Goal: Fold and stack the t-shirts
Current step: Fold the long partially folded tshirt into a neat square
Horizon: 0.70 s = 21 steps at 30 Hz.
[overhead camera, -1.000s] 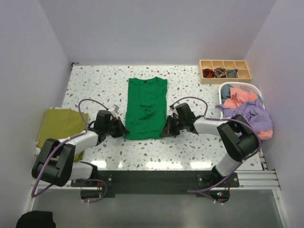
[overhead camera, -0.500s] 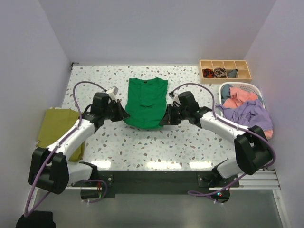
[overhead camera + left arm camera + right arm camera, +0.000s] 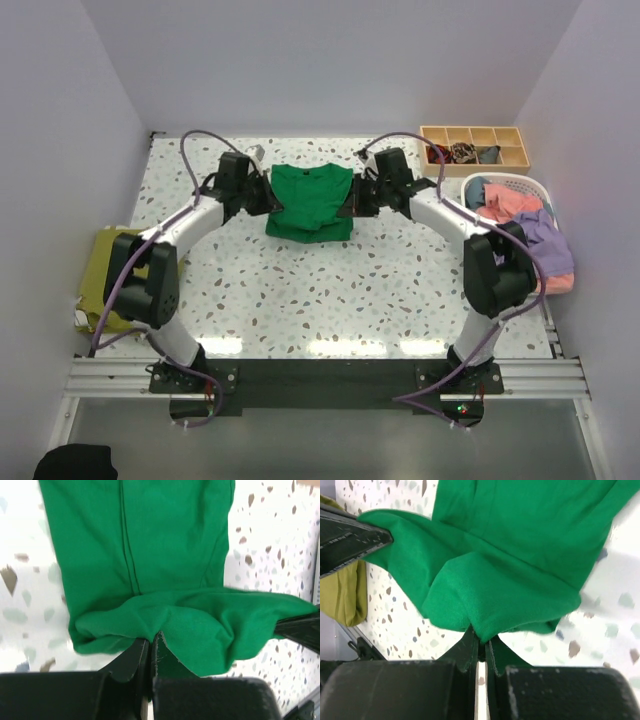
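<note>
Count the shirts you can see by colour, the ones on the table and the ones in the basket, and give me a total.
Green t-shirt: 1
Olive-yellow t-shirt: 1
Coral-pink t-shirt: 1
Lavender t-shirt: 1
Blue t-shirt: 1
Total: 5, going by the colours that show.

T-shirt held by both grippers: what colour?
The t-shirt is plain bright green; clearest in left wrist view.
</note>
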Tool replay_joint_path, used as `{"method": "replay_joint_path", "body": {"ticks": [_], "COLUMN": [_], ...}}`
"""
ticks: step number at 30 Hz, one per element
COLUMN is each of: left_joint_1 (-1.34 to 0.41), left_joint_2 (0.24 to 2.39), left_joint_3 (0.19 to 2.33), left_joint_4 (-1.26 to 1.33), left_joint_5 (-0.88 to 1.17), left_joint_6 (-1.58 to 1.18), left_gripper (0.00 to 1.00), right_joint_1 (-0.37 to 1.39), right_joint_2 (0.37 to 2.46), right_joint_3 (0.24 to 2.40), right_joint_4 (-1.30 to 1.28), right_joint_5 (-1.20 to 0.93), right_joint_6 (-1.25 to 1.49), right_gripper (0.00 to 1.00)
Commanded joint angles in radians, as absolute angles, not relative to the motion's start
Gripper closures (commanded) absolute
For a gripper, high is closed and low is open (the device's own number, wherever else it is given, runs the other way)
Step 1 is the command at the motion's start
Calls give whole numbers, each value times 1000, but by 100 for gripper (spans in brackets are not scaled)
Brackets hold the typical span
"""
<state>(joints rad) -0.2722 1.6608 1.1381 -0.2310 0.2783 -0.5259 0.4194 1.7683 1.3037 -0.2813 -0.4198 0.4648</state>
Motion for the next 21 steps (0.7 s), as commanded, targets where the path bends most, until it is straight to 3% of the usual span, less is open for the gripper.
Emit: {"method": "replay_joint_path", "body": {"ticks": [1,12,19,20,21], "left_joint_1": [-249,-187,-169,-166,-161], "left_joint_2": [1782,2081,2193,2203,2212], "left_joint_3": [1334,1689,1778,1776,1769], "left_joint_4": [-232,-287,-235,-198,-164], "left_joint_5": [261,313,368,383,420], "left_joint_6": [-476,-469,-482,-494,-502], "left_gripper": [100,100,100,100,98], "right_joint_1": [387,290,256,253,249], "right_joint_2": [1886,2184,2350,2370,2408], "right_joint_3": [1451,1770,2017,2043,2066], "right_joint_4": [-314,-322,-341,-338,-325], "right_joint_5": [-509,-646,-692,-696,-693], "right_joint_6": [436,463,474,476,479], "right_gripper": [99,96,92,88,74]}}
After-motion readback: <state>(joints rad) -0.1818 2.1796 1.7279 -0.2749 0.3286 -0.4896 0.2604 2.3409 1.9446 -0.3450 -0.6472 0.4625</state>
